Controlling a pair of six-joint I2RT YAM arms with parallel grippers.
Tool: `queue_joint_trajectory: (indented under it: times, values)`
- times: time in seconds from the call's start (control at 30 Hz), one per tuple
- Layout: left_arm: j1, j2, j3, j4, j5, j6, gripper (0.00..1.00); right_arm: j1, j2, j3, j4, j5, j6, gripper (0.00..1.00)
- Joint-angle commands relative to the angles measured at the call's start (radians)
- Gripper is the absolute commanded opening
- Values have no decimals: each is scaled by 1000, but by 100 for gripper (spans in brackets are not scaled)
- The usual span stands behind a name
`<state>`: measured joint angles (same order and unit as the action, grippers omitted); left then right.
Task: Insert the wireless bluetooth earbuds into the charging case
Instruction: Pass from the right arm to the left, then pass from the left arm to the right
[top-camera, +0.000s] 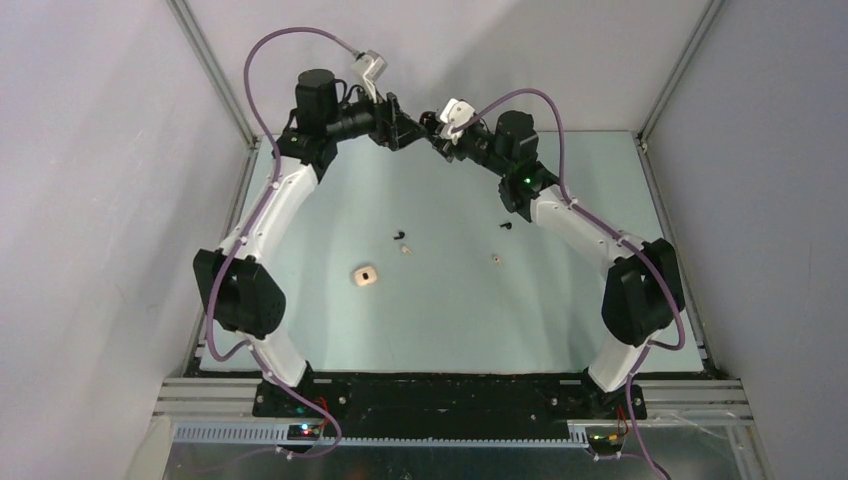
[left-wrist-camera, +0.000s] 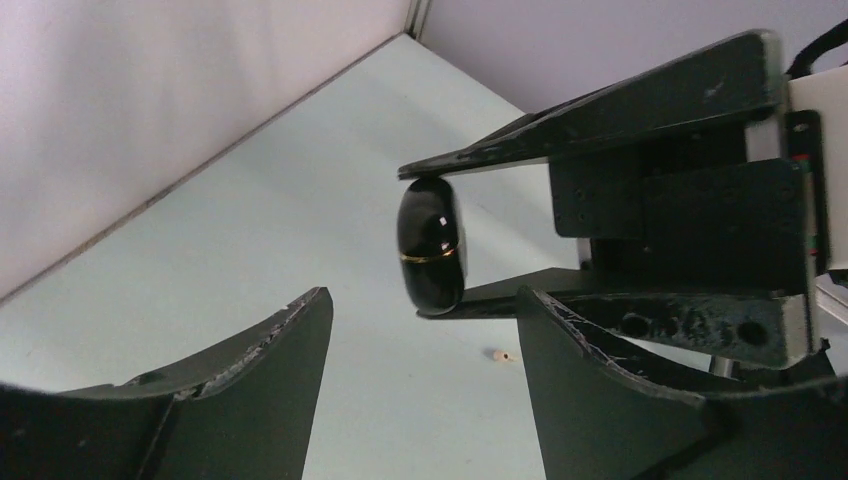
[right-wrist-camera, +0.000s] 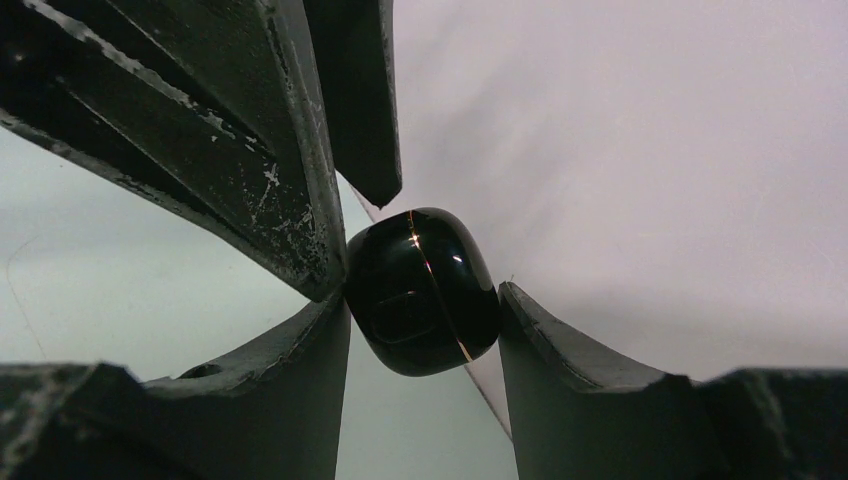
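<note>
My right gripper is shut on a glossy black charging case with a thin gold seam, and holds it closed in the air over the far edge of the table. In the left wrist view the case is pinched between the right gripper's fingers. My left gripper is open, its tips just short of the case. Two black earbuds and two cream earbuds lie loose on the table. One cream bud shows below the left gripper.
A small cream case lies on the pale green table, left of centre. Both arms arch to meet at the back. White walls and metal frame posts enclose the table.
</note>
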<state>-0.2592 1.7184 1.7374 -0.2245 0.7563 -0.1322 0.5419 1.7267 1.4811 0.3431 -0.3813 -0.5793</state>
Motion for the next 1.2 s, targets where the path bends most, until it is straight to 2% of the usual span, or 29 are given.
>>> queue_joint_trajectory:
  times: [0.0,0.27,0.5,0.57,0.6,0.63,0.67,0.73,0.77,0.8,0.83,0.87,0.93,1.0,1.07,1.17]
  values:
    - [-2,14,15,127,78,3,73,-1,9,16,88,-15,-9,2]
    - [-9,73,51,168,126,-38,52,1,11,15,105,-41,-18,1]
    - [-11,104,74,170,143,-53,49,3,8,3,133,-60,-46,0]
    - [-12,110,81,174,152,-55,43,4,6,-1,130,-71,-59,0]
    - [-14,112,82,177,160,-55,36,4,5,-2,124,-73,-64,0]
    - [-14,113,83,184,165,-55,32,3,5,-2,120,-82,-73,3]
    - [-14,116,83,188,177,-56,21,3,4,-2,108,-87,-77,6]
    - [-14,119,81,203,189,-58,8,2,4,-1,92,-99,-71,16]
    - [-14,118,76,213,191,-56,5,-3,3,2,83,-108,-53,28]
    - [-14,116,74,217,197,-54,1,-5,2,5,52,-116,-44,36]
    - [-14,114,68,218,199,-48,0,-14,1,18,23,-145,-30,53]
    - [-12,108,66,218,202,-45,0,-20,-5,30,-52,-166,-24,61]
    - [-8,98,51,218,212,-26,0,-53,-15,84,-199,-303,13,85]
    - [2,83,29,220,234,19,0,-99,-11,163,-352,-399,99,92]
    - [13,60,-6,219,251,126,0,-157,5,259,-492,-487,203,94]
    - [14,-1,-101,219,271,264,0,-199,58,423,-664,-592,271,93]
